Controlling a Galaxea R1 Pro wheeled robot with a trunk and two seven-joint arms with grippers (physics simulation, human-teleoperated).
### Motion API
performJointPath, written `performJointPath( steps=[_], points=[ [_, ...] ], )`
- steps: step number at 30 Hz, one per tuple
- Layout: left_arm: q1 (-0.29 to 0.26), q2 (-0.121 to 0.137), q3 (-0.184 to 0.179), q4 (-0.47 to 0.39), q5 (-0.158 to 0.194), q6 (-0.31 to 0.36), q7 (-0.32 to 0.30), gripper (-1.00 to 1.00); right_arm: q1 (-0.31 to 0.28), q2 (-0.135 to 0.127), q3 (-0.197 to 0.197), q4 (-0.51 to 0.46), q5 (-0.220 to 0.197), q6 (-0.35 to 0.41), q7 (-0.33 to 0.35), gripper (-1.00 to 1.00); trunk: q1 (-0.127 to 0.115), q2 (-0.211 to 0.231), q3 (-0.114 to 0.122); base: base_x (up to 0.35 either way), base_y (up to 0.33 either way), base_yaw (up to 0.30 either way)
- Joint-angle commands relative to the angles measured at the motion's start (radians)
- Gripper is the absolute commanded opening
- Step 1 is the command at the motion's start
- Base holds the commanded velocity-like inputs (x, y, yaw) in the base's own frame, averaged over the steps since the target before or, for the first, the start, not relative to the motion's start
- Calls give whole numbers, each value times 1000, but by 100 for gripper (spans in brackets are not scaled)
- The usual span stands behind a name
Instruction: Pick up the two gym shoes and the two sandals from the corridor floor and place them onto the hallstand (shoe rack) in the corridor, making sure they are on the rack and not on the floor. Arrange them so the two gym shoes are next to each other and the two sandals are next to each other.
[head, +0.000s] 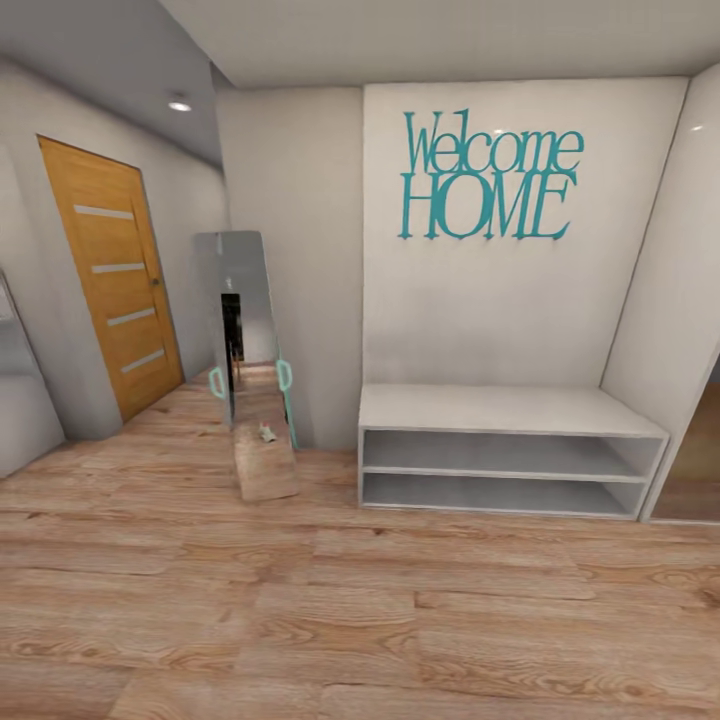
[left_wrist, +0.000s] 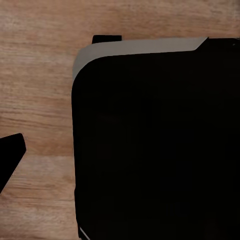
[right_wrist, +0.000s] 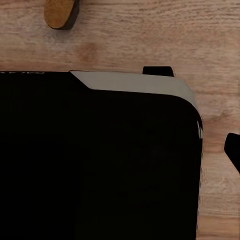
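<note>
The head view looks across the wood-plank corridor floor (head: 360, 620), with no shoes on the stretch shown. The gym shoes are out of view; the hallstand is the low white bench with two open shelf slots. In the right wrist view a tan, dark-edged rounded tip (right_wrist: 60, 12) lies on the floor beyond the robot's black base (right_wrist: 100, 160); it may be a sandal's end. A dark wedge (left_wrist: 10, 155) pokes in at the edge of the left wrist view, and a similar one (right_wrist: 233, 150) in the right wrist view. They may be fingertips, and the jaws' spacing is hidden.
A long low white bench (head: 500, 408) with two open shelf slots stands against the far wall under a teal "Welcome HOME" sign (head: 490, 175). A leaning mirror (head: 250, 360) stands left of it, and a wooden door (head: 115, 275) further left. The left wrist view shows the robot's black base (left_wrist: 155, 145).
</note>
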Motion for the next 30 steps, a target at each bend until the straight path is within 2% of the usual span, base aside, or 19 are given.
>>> performJointPath(
  steps=[1, 9, 24, 30],
  points=[
    [0, 0, 0, -1, 1, 1, 0, 100, 0, 0, -1, -1, 0, 0, 0, 100, 0, -1, -1, 0, 173, 0],
    [0, 2, 0, -1, 1, 1, 1, 100, 0, 0, -1, -1, 0, 1, 0, 100, 0, -1, -1, 0, 246, 0],
    [0, 2, 0, -1, 1, 1, 1, 100, 0, 0, -1, -1, -1, 0, 0, 100, 0, -1, -1, 0, 121, -1],
    [0, 2, 0, -1, 0, 1, 1, 100, -1, 0, -1, -1, -1, 0, 0, 100, 0, -1, -1, 0, 277, -121]
  ],
)
